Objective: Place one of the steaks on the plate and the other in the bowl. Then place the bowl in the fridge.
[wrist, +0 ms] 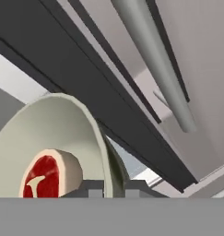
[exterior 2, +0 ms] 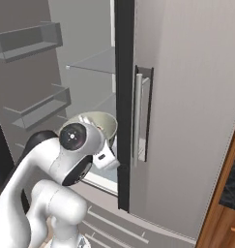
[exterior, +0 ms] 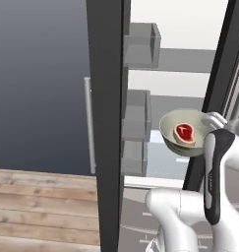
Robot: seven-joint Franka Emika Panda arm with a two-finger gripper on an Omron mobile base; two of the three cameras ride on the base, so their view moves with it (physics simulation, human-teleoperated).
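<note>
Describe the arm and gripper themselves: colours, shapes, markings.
The arm is glossy white, built of rounded tubular links with bulbous joints. One link carries a long dark stripe down its side, and a joint ends in a round dark cap with a small centre dot. The gripper has two small dark grey, blocky fingertips. No cables or readable lettering are visible.

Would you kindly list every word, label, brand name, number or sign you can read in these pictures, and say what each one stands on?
None: no readable text anywhere.
Tall grey fridge, its long bar handle and door shelves: plain.
Deep pale cream-green bowl and bright red steak: unmarked.
Gripper, shut on the bowl's rim: unlabelled.
</note>
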